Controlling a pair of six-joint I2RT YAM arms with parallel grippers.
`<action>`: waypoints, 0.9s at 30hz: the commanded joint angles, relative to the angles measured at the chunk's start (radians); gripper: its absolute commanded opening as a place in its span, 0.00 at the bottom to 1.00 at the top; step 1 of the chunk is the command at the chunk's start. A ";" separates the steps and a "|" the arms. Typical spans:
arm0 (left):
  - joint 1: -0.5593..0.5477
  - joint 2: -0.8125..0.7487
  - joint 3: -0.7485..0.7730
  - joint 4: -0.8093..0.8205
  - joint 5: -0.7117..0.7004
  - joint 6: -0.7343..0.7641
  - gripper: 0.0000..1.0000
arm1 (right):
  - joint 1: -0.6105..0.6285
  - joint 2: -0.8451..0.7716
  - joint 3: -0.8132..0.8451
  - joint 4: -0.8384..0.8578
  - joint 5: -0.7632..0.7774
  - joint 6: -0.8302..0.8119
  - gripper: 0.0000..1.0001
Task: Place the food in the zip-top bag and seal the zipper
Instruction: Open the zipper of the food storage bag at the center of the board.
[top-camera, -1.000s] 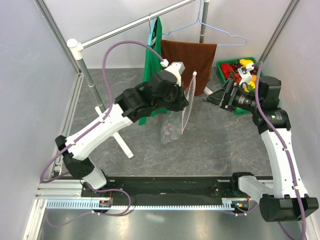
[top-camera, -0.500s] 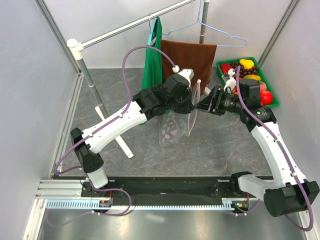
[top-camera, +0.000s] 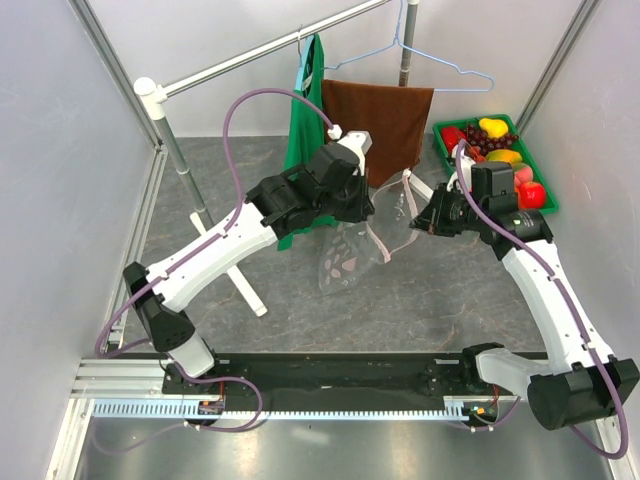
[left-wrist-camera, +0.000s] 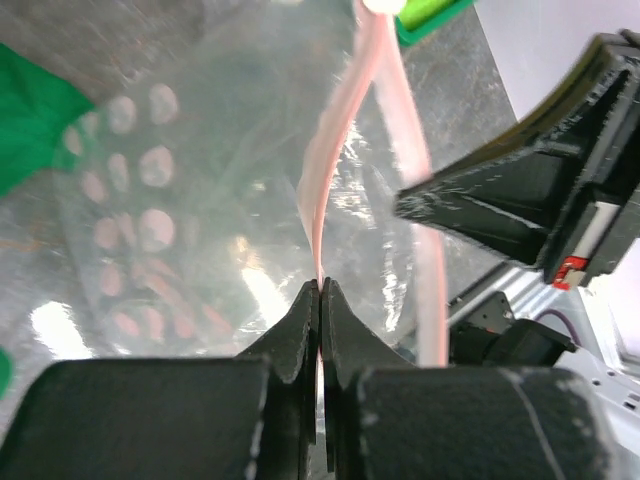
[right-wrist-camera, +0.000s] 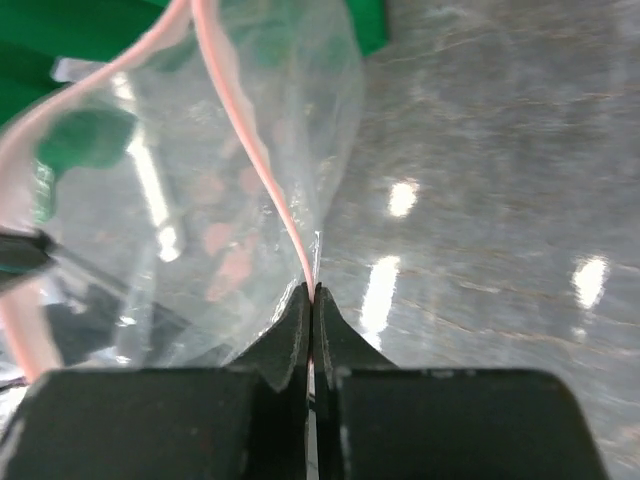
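The zip-top bag (top-camera: 345, 258) hangs over the table between my two arms, clear with pink dots. Its mouth is pulled apart, and each gripper holds one lip of the pink zipper (top-camera: 384, 238). My left gripper (top-camera: 368, 212) is shut on one strip; in the left wrist view the zipper (left-wrist-camera: 335, 140) runs up from its closed tips (left-wrist-camera: 318, 286). My right gripper (top-camera: 414, 220) is shut on the other strip (right-wrist-camera: 250, 150), which is pinched at its tips (right-wrist-camera: 312, 289). The food (top-camera: 495, 150), red, yellow and purple pieces, lies in the green tray (top-camera: 440, 128) at the back right.
A green cloth (top-camera: 305, 110) and a brown towel (top-camera: 380, 115) hang from the rail behind the bag. A blue wire hanger (top-camera: 440, 60) hangs above them. The rack's pole (top-camera: 180, 165) and white foot (top-camera: 245, 285) stand at the left.
My right gripper came in from the tray side to the bag's edge and shut on one zipper lip. The bag's mouth has since spread apart between the two grippers.
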 joint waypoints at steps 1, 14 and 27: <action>0.013 -0.081 0.026 -0.039 -0.093 0.168 0.02 | 0.003 -0.034 0.117 -0.151 0.122 -0.188 0.00; 0.073 -0.207 -0.057 -0.175 -0.103 0.365 0.02 | 0.001 -0.002 0.212 -0.385 0.190 -0.440 0.00; 0.081 -0.132 -0.083 -0.110 0.063 0.212 0.02 | 0.001 0.222 0.298 -0.300 0.096 -0.563 0.05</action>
